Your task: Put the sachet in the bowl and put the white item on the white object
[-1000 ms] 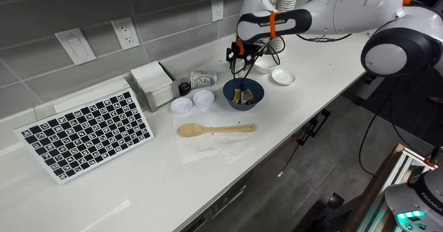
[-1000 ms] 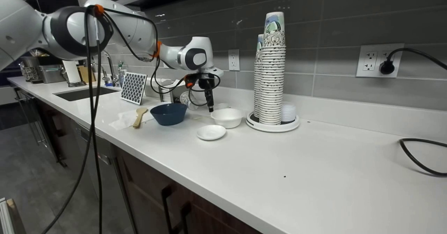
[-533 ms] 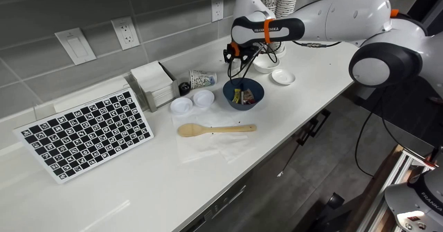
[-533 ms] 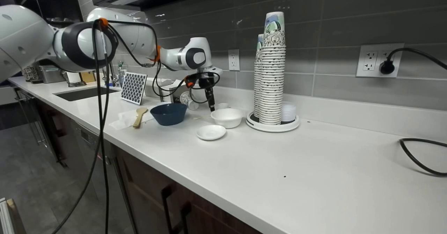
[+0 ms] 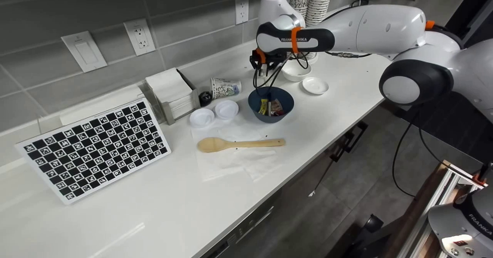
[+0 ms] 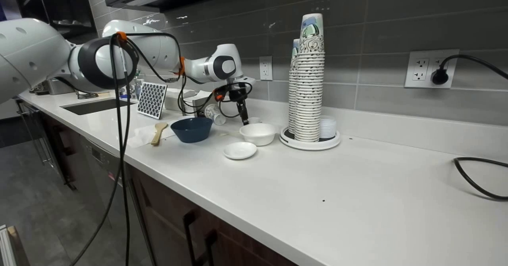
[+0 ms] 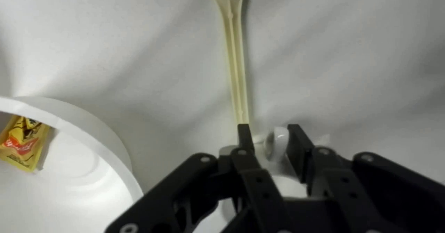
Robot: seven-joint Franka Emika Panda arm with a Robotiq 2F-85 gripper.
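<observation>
The dark blue bowl (image 5: 254, 113) (image 6: 191, 130) holds a yellow packet (image 5: 263, 106) and a tan-and-red packet (image 5: 276, 106). Another yellow packet (image 7: 22, 142) lies in a white bowl in the wrist view; I cannot tell which is the sachet. The white object, a shallow round dish (image 5: 315, 85) (image 6: 240, 150), looks bare. A small white cup (image 6: 254, 120) stands by the wall; its handle (image 7: 281, 141) is between my fingers in the wrist view. My gripper (image 7: 267, 128) (image 6: 245, 122) is open, with a gap left of the handle; the right finger is close to or touching it.
The white bowl (image 6: 258, 134) (image 7: 104, 156) stands close beside my gripper. A pale spoon (image 7: 236, 59) lies in front of the fingers. Tall cup stacks (image 6: 309, 95), a wooden spoon (image 5: 238, 144), a tipped cup (image 5: 226, 87) and a napkin holder (image 5: 173, 96) are around.
My gripper has moved slightly toward the white cup, rightward in an exterior view. The arm's rear links have come lower. The bowls, dish and packets have not moved.
</observation>
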